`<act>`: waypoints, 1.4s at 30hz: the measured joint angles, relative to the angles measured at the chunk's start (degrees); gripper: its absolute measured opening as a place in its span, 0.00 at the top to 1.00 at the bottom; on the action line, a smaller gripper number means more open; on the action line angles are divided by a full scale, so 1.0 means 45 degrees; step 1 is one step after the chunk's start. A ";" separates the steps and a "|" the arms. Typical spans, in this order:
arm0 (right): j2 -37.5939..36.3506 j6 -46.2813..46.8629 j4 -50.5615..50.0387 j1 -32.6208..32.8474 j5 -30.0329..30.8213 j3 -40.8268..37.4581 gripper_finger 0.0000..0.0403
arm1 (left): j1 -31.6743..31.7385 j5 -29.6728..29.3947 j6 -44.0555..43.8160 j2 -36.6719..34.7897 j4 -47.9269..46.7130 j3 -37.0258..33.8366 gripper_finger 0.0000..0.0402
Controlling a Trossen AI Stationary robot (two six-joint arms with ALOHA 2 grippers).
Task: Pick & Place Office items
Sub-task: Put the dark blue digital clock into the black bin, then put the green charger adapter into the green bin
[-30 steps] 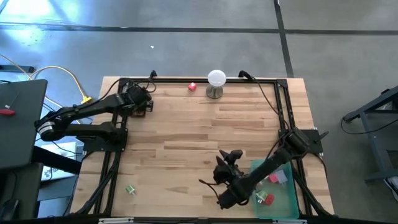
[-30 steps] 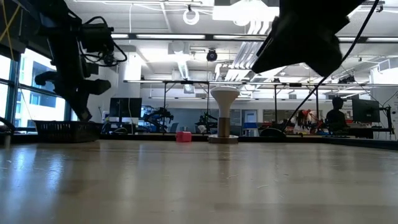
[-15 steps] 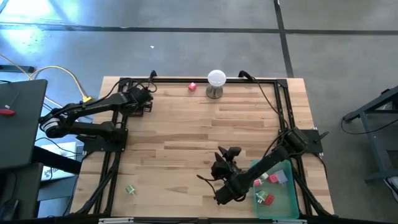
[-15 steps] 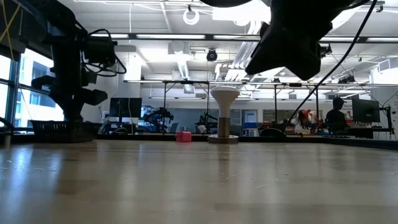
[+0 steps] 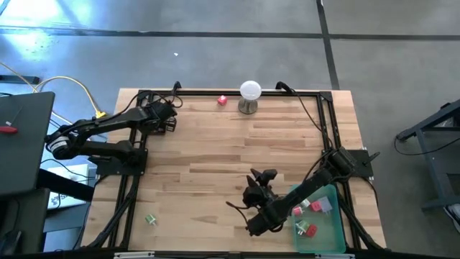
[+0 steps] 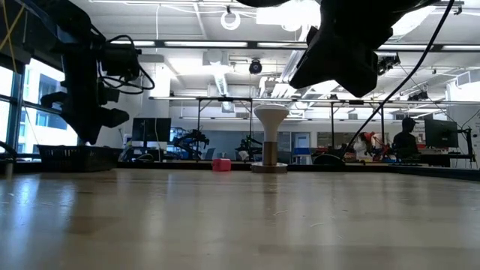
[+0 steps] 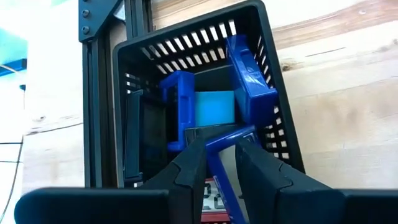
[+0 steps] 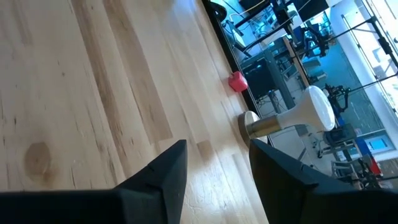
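Note:
My left gripper (image 5: 164, 119) (image 7: 217, 163) reaches down into the black slatted basket (image 5: 169, 124) (image 7: 127, 155) at the table's far left corner, part open and empty above a blue office item. More blue pieces (image 7: 252, 81) lie in the basket. My right gripper (image 5: 262, 177) (image 8: 214, 180) hovers open and empty over the near middle of the table, beside a green tray (image 5: 329, 234) that holds red and pink pieces (image 5: 310, 230). A red piece (image 5: 222, 100) (image 8: 237, 81) lies at the far edge. A green piece (image 5: 150, 219) lies near left. My left gripper has its two empty fingers above a narrow blue piece (image 7: 219, 155), coming from above and pointing down into the basket. The piece's far end lies among the other blue pieces on the basket floor.
A white ball on a metal stand (image 5: 249, 92) (image 6: 271, 127) (image 8: 314, 109) stands at the far edge next to the red piece. A black frame rail (image 5: 230, 93) runs around the table. Bare wood lies across the middle.
My left gripper has dipped a little lower at the basket and is still moving slowly. My right arm has shifted a little toward the table's left.

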 joint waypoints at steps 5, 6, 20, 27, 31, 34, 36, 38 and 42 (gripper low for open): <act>0.0000 -0.0241 0.0092 0.0005 -0.0170 0.0000 0.60 | 0.0000 0.0312 0.0775 -0.0005 0.0001 0.0000 0.80; 0.0000 -0.0244 0.0097 0.0005 -0.0207 0.0000 0.60 | 0.0000 0.0620 0.0819 -0.0005 0.0003 0.0000 0.80; 0.0000 -0.0246 0.0131 0.0005 -0.0257 0.0000 0.60 | -0.0009 0.4704 0.1114 -0.0006 -0.0400 0.0624 0.35; 0.0000 -0.0256 0.0126 0.0019 -0.0302 0.0000 0.60 | -0.0583 0.4246 0.1078 -0.0478 -0.1956 0.2942 0.30; 0.0005 -0.0511 0.0126 0.0019 -0.0851 0.0001 0.60 | -0.1231 0.4227 0.1043 -0.0637 -0.3395 0.4379 0.30; 0.0005 -0.0526 0.0126 0.0019 -0.1025 0.0005 0.60 | -0.2215 0.4408 0.1039 -0.0688 -0.4927 0.5478 0.30; 0.0005 -0.0523 0.0118 0.0019 -0.1025 0.0002 0.60 | -0.3200 0.4816 0.1064 -0.0676 -0.6242 0.6188 0.30; 0.0005 -0.0513 0.0060 0.0044 -0.1024 0.0000 0.60 | -0.4400 0.5377 0.1067 -0.0685 -0.7523 0.6727 0.30; 0.0005 -0.0494 0.0077 0.0063 -0.0874 0.0005 0.60 | -0.7428 0.7261 -0.0550 -0.0677 -0.9342 0.6942 0.30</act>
